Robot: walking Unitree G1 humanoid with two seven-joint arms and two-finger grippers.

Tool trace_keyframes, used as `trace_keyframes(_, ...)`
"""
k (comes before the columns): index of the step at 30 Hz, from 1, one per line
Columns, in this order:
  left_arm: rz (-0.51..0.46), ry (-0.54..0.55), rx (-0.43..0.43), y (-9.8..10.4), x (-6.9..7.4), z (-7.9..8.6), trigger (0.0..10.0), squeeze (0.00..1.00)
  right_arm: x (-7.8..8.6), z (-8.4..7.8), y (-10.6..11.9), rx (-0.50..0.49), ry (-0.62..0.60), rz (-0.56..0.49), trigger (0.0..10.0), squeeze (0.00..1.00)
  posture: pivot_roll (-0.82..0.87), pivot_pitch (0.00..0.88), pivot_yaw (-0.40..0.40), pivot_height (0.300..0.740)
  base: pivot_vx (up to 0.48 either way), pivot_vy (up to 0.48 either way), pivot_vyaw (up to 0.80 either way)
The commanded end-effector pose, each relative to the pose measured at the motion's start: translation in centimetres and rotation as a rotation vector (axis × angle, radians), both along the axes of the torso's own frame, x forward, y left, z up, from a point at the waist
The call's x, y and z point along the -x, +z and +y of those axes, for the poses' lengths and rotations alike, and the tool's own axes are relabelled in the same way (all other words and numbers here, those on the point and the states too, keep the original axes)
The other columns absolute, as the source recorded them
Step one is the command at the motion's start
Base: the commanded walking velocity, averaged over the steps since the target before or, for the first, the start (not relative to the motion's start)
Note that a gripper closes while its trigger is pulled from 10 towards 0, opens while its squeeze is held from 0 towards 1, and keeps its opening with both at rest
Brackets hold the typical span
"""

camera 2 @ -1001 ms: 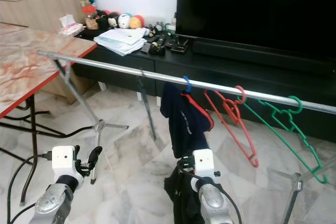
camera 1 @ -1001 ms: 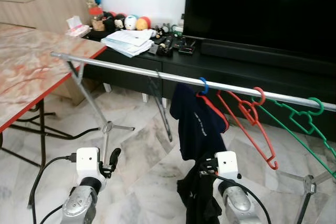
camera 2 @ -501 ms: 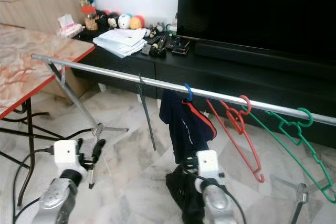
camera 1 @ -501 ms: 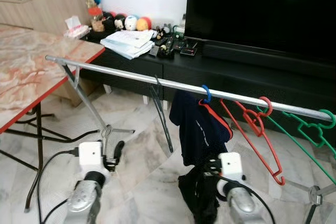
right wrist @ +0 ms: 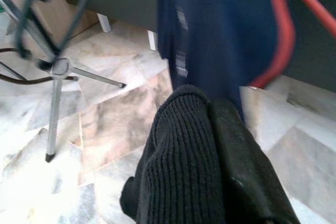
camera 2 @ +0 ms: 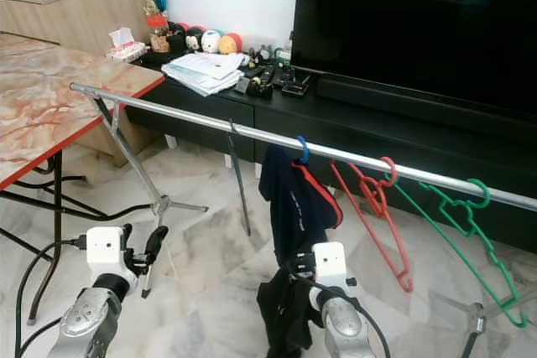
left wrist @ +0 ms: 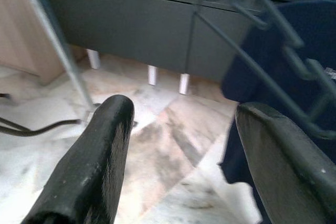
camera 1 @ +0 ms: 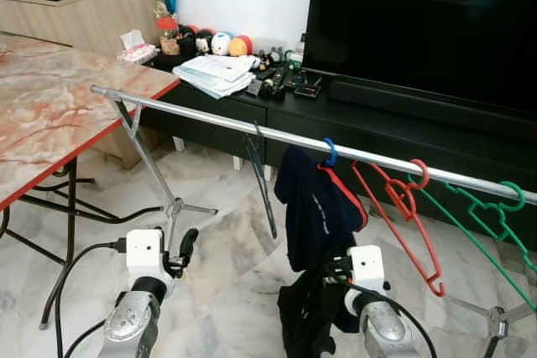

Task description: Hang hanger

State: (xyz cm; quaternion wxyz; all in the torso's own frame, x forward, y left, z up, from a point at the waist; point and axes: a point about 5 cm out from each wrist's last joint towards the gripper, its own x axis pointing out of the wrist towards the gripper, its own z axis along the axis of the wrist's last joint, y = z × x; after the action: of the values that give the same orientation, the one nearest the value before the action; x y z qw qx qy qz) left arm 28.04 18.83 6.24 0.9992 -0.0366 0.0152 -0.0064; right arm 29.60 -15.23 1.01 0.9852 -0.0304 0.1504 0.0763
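Marble floor [camera 1: 226, 291] under right gripper [camera 1: 323, 278] gripping black garment [camera 1: 304, 324]

The right hand [camera 2: 295, 289] still sits about where it was, next to the navy shirt [camera 2: 295, 199], its black cloth [camera 2: 281, 320] bunched below.

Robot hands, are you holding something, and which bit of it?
The right gripper is shut on a black knitted garment, pinching a bunched fold near its top. The left gripper is open and holds nothing.
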Motion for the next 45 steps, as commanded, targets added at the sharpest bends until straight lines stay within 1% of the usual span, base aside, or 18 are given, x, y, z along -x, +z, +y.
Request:
trace_keyframes(1,0.003,-0.007,-0.016,0.2,0.0,0.1,10.0,0.00,0.0,0.2,0.0,-0.003,0.004,-0.001,10.0,0.00,0.04,0.068,0.027,0.740,0.000,-0.262,0.00)
trace_keyframes(16,-0.013,-0.046,-0.019,1.1,-0.7,0.0,10.0,0.00,0.2,0.4,-0.2,-0.004,0.010,0.008,10.0,0.00,0.04,0.068,0.030,0.740,0.000,-0.035,0.00)
trace_keyframes(20,-0.031,-0.072,-0.026,1.8,-1.1,0.0,10.0,0.00,0.1,0.4,-0.2,-0.002,0.011,0.007,10.0,0.00,0.04,0.066,0.030,0.740,0.000,0.000,0.00)
trace_keyframes(25,-0.039,-0.174,0.007,3.7,-2.6,-0.7,10.0,0.00,0.1,0.4,-0.2,-0.001,0.012,0.007,10.0,0.00,0.04,0.069,0.025,0.740,0.000,0.000,0.00)
trace_keyframes(28,-0.034,-0.215,0.014,4.2,-3.1,-1.0,10.0,0.00,0.1,0.4,-0.1,-0.001,0.013,0.007,10.0,0.00,0.04,0.069,0.025,0.740,0.000,0.000,0.00)
trace_keyframes(29,-0.028,-0.237,0.006,4.4,-3.4,-1.3,10.0,0.00,0.1,0.4,-0.2,-0.001,0.013,0.008,10.0,0.00,0.05,0.067,0.025,0.740,0.000,0.000,0.00)
trace_keyframes(30,-0.044,-0.253,-0.020,5.1,-4.3,-1.6,10.0,0.00,0.1,0.5,-0.1,-0.002,0.015,0.008,10.0,0.00,0.05,0.067,0.028,0.740,0.000,0.000,0.00)
trace_keyframes(31,-0.049,-0.255,-0.026,5.3,-4.5,-1.7,10.0,0.00,0.1,0.5,-0.1,-0.002,0.015,0.008,10.0,0.00,0.05,0.067,0.028,0.740,0.000,0.000,0.00)
trace_keyframes(33,-0.108,-0.152,-0.042,5.9,-5.0,-0.9,10.0,0.00,0.1,0.6,-0.1,-0.008,0.009,0.004,10.0,0.00,0.04,0.063,0.034,0.740,0.000,0.000,0.00)
trace_keyframes(34,-0.117,-0.128,-0.055,6.0,-5.0,-0.7,10.0,0.00,0.1,0.6,-0.1,-0.009,0.008,0.003,10.0,0.00,0.03,0.063,0.036,0.740,0.000,0.000,0.00)
trace_keyframes(36,-0.133,-0.041,-0.119,5.8,-4.6,-0.1,10.0,0.00,0.1,0.6,-0.2,-0.012,0.005,0.004,10.0,0.00,0.03,0.064,0.038,0.740,0.000,0.000,0.00)
trace_keyframes(37,-0.131,-0.023,-0.122,5.6,-4.3,0.1,10.0,0.00,0.2,0.6,-0.2,-0.013,0.004,0.006,10.0,0.00,0.03,0.066,0.039,0.740,0.000,0.000,0.00)
trace_keyframes(38,-0.128,-0.014,-0.120,5.5,-4.2,0.2,10.0,0.00,0.2,0.6,-0.3,-0.013,0.004,0.008,10.0,0.00,0.03,0.066,0.039,0.740,0.000,0.000,0.00)
trace_keyframes(40,-0.108,0.002,-0.131,4.6,-3.0,0.3,10.0,0.00,0.5,0.4,-0.6,-0.012,0.001,0.021,10.0,0.00,0.04,0.069,0.036,0.740,0.000,0.000,0.00)
trace_keyframes(41,-0.108,0.002,-0.131,4.6,-3.0,0.3,10.0,0.00,0.5,0.4,-0.6,-0.012,0.001,0.021,10.0,0.00,0.04,0.069,0.036,0.740,0.000,0.000,0.00)
trace_keyframes(43,-0.083,-0.011,-0.134,3.6,-1.9,0.2,10.0,0.00,0.7,0.3,-0.8,-0.012,0.000,0.036,10.0,0.00,0.05,0.069,0.033,0.740,0.000,0.000,0.00)
trace_keyframes(44,-0.084,-0.023,-0.132,3.2,-1.2,0.0,10.0,0.00,0.7,0.3,-0.9,-0.031,-0.009,0.040,10.0,0.00,0.05,0.070,0.033,0.740,0.000,0.000,0.00)
trace_keyframes(45,-0.086,-0.025,-0.130,3.1,-1.1,-0.1,10.0,0.00,0.7,0.4,-0.9,-0.037,-0.012,0.040,10.0,0.00,0.05,0.070,0.033,0.740,0.000,0.000,0.00)
